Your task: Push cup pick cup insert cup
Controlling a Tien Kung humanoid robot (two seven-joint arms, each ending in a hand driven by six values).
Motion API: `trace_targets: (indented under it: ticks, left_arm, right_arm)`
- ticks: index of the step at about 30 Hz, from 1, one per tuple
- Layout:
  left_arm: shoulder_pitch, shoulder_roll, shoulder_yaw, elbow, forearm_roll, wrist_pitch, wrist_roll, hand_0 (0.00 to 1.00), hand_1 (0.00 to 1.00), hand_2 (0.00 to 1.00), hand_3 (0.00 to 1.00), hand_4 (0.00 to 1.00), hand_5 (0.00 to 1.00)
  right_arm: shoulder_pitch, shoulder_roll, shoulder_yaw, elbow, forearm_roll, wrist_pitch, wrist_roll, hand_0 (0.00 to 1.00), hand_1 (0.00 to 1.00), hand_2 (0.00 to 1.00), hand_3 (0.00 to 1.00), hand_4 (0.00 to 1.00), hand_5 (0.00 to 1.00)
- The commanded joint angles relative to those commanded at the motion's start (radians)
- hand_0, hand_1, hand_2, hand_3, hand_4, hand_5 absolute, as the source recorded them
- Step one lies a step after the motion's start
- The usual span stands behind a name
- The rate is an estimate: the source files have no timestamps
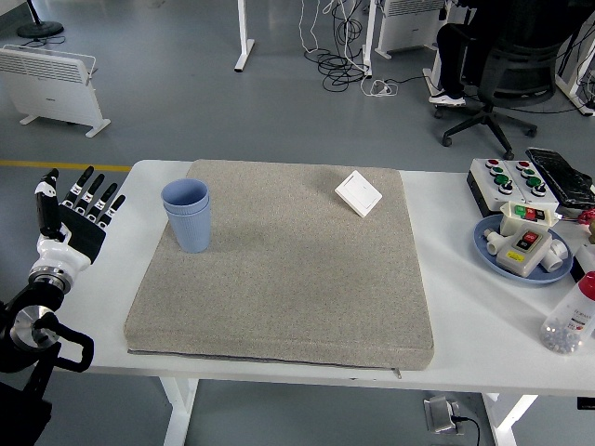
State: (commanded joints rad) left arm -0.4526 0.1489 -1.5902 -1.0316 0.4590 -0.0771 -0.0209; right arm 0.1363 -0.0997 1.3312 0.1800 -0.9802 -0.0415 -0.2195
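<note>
The left hand (74,216) is seen at the left edge of the table (456,321), with all five fingers straight and spread wide, pointing up; nothing is held in it. It is kept well apart from the cup. The right hand is not seen.

The blue cup (188,216) is placed upright near the far left corner of the grey pad (288,279), with its long axis vertical and its mouth turned up. It looks like two cups, one set inside the other: a second rim is seen just below the top one. The wall is matte, light blue, and gets a little narrower toward the bottom.

A small white square plate (358,192) is laid flat near the far right corner of the pad, turned at an angle. At the right edge of the table, a button box (507,177), a blue dish (522,249) with switch parts and a clear bottle (572,319) are found.
</note>
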Motion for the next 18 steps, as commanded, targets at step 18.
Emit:
trace_targets:
  ticks: [18]
  left_arm:
    - [0.171,-0.117,-0.041,-0.108,0.123,0.023,-0.015,0.841,0.861,0.931,0.854,0.612,0.998]
  right_arm:
    - [-0.007,0.000,0.011,0.000,-0.009,0.000,0.001,0.759,0.654,0.677,0.563,0.096,0.466]
